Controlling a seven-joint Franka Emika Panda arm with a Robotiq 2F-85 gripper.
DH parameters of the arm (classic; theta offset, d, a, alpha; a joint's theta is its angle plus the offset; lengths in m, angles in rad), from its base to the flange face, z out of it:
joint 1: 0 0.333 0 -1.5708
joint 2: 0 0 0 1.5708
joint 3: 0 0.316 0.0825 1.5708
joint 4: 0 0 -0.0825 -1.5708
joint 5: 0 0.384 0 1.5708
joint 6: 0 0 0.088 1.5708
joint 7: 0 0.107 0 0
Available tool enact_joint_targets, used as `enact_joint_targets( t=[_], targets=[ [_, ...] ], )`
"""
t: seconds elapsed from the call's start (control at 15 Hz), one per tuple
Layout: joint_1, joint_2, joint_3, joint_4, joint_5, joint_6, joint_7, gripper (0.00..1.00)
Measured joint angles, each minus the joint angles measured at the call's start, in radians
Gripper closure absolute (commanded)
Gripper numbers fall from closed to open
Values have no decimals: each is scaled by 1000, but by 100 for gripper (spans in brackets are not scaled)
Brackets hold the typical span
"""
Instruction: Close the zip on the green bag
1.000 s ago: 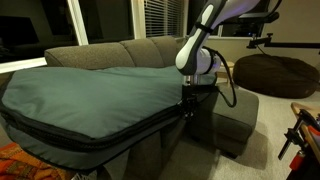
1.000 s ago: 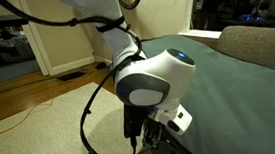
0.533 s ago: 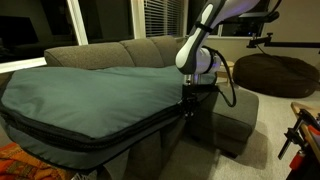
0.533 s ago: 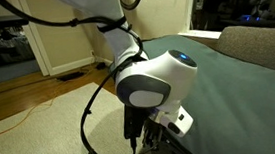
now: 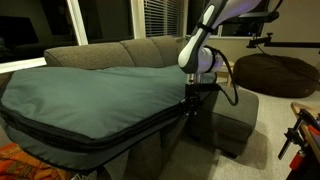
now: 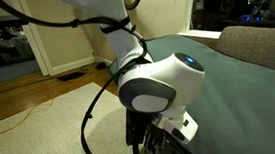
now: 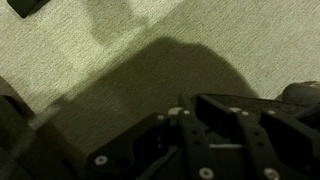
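The green bag [image 5: 90, 95] lies flat across the grey sofa and fills the left of an exterior view; it also shows as teal fabric in an exterior view [image 6: 244, 88]. The zip [image 5: 80, 135] runs as a dark band along the bag's near side edge. My gripper [image 5: 188, 108] points down at the bag's right-hand corner, at the end of that band, and shows low in an exterior view [image 6: 149, 151]. In the wrist view its dark fingers [image 7: 190, 102] are slightly apart over the carpet. What they pinch is hidden in shadow.
The grey sofa [image 5: 150, 50] carries the bag, with its seat block [image 5: 235, 118] just right of my gripper. A dark brown beanbag [image 5: 275, 72] sits further right. An orange cable [image 6: 20, 112] lies on the floor near a white door [image 6: 63, 33].
My wrist and gripper have barely moved along the bag's edge. The bag has not moved.
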Motion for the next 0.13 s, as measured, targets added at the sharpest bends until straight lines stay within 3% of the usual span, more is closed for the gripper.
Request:
enact_joint_targets(
  t=[0.13],
  targets=[
    [0, 0, 0, 0, 0, 0, 0, 85]
  ],
)
